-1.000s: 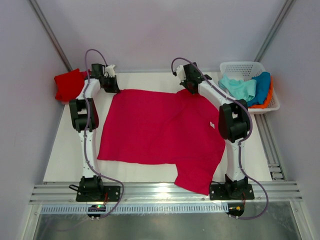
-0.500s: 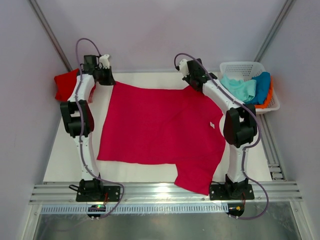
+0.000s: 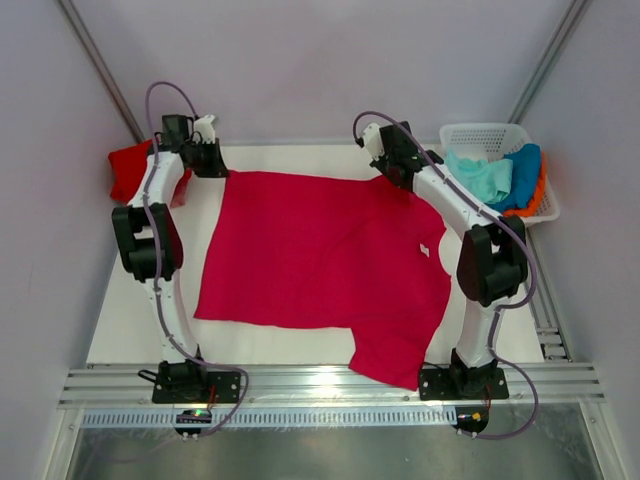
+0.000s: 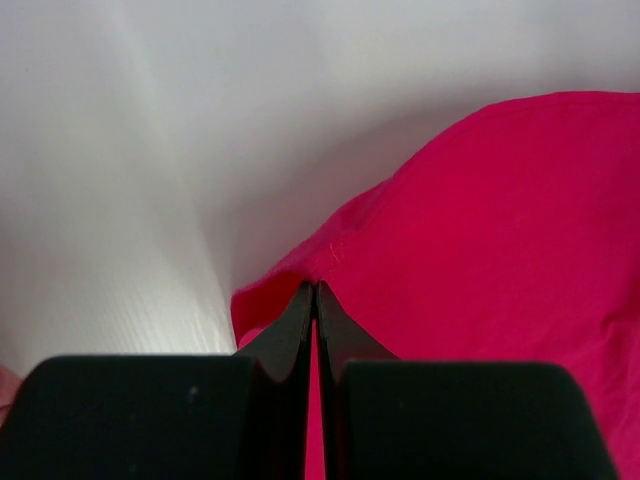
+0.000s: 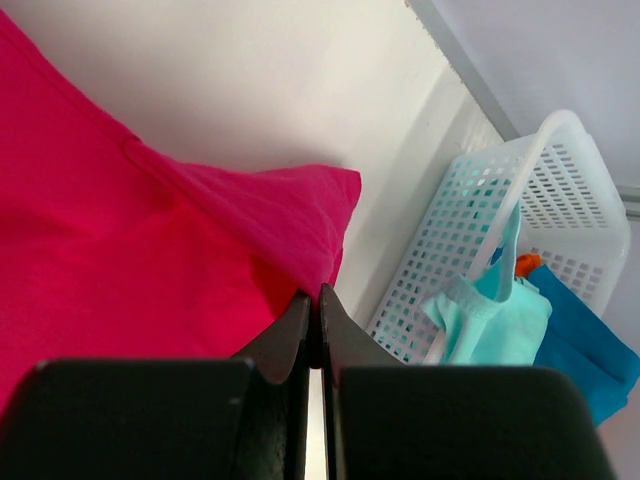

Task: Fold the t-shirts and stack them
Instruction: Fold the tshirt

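A crimson-pink t-shirt (image 3: pixel 320 260) lies spread partly on the white table (image 3: pixel 130 310); one sleeve hangs toward the near edge at the lower right. My left gripper (image 3: pixel 222 168) is shut on the shirt's far left corner, and the left wrist view shows the cloth (image 4: pixel 480 230) pinched at my gripper's (image 4: pixel 316 290) tips. My right gripper (image 3: pixel 386 178) is shut on the far right corner, where the fabric (image 5: pixel 150 250) bunches at the closed tips of that gripper (image 5: pixel 318 293). A folded red t-shirt (image 3: pixel 130 168) rests at the far left.
A white lattice basket (image 3: pixel 470 130) stands at the back right, close to my right arm, holding mint-green (image 3: pixel 478 175), blue (image 3: pixel 522 170) and orange (image 3: pixel 540 195) t-shirts. The right wrist view shows the basket (image 5: pixel 560 200) just beyond the shirt corner. Grey walls enclose three sides.
Both grippers have moved up with the shirt's far corners, and the far edge now is held up above the table.
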### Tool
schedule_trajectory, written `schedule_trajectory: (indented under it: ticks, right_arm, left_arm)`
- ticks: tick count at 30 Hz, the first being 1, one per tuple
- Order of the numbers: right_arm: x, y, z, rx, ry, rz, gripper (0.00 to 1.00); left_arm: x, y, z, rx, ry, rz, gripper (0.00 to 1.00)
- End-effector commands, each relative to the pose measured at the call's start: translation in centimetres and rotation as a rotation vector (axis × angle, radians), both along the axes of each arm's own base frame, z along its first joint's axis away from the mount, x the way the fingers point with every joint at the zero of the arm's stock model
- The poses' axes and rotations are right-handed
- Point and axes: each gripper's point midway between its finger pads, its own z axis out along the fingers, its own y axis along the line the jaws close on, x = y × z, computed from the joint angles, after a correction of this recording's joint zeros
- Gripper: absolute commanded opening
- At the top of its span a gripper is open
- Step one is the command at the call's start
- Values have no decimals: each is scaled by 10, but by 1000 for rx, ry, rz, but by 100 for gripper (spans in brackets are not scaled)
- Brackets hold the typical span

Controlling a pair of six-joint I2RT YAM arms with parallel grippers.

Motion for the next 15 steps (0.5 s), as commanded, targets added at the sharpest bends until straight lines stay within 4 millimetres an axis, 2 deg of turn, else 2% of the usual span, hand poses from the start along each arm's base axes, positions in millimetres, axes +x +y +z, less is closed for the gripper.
schedule_trajectory:
  ticks: [1,5,7,15]
  right_arm:
    - [-17,-3,43,17,-60,13,3]
    - [-35,-5,56,41,-52,25,3]
    - [-44,-5,56,54,-23,34,3]
    - [-78,-2,55,90,60,72,3]
  left_arm:
    - [-14,15,55,-27,-87,8,0]
    - [-26,25,63,-58,-95,25,0]
    - [-34,28,65,-68,-93,30,0]
    - [-70,16,67,-89,-36,-40,0]
